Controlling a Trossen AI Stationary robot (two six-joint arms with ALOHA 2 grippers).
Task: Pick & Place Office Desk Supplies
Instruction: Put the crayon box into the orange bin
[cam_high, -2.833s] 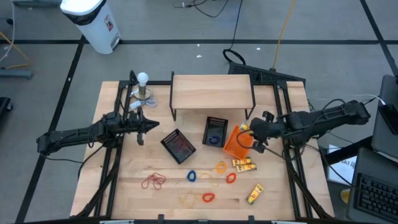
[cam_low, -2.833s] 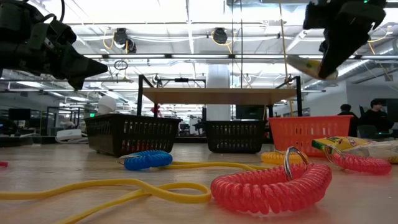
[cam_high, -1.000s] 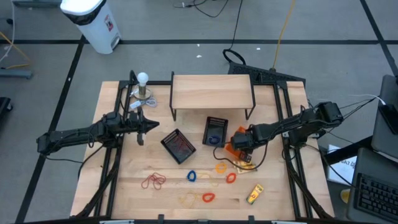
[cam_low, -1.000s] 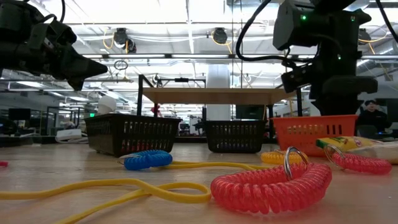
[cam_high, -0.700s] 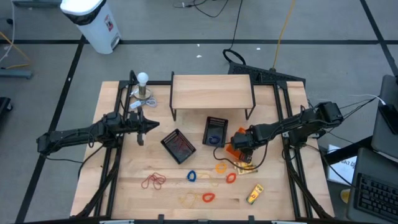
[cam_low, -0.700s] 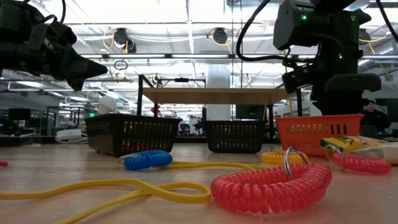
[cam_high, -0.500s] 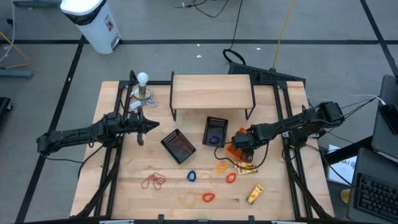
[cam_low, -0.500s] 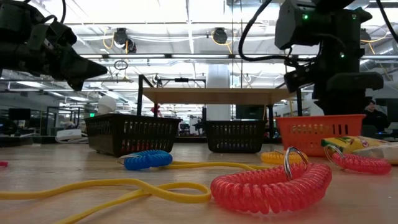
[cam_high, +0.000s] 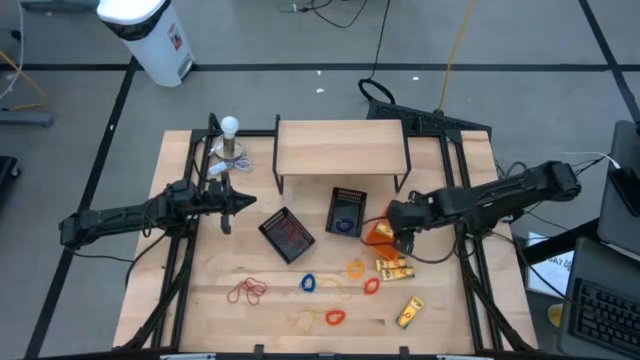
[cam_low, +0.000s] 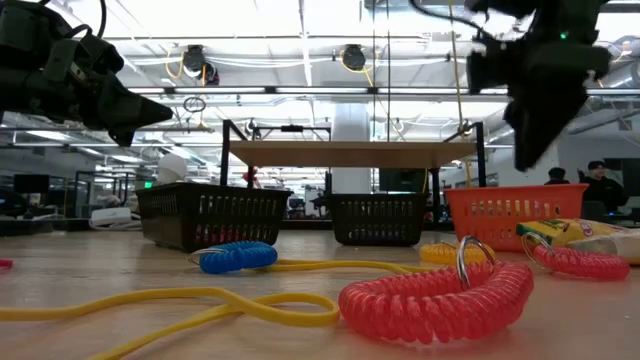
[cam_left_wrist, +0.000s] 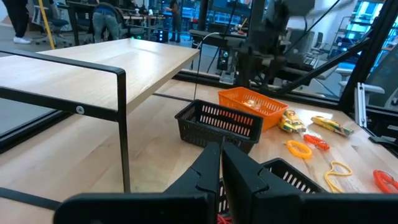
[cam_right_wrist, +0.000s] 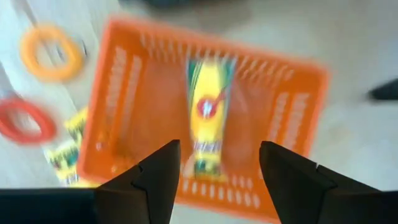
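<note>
Overhead, right gripper (cam_right_wrist: 211, 165) spread, empty above orange tray (cam_right_wrist: 130, 93); left gripper (cam_high: 232, 205) closed.

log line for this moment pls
right end effector: open above orange plastic basket | yellow rectangular packet: inside basket | left end effector: shut, waiting

Plastic basket (cam_right_wrist: 155, 112): we saw orange lattice.
Packet inside it (cam_right_wrist: 205, 118): yellow, with green and red print.
Coiled loop nearest the low camera (cam_low: 435, 298): red.
Mesh trays (cam_high: 288, 233): black.
</note>
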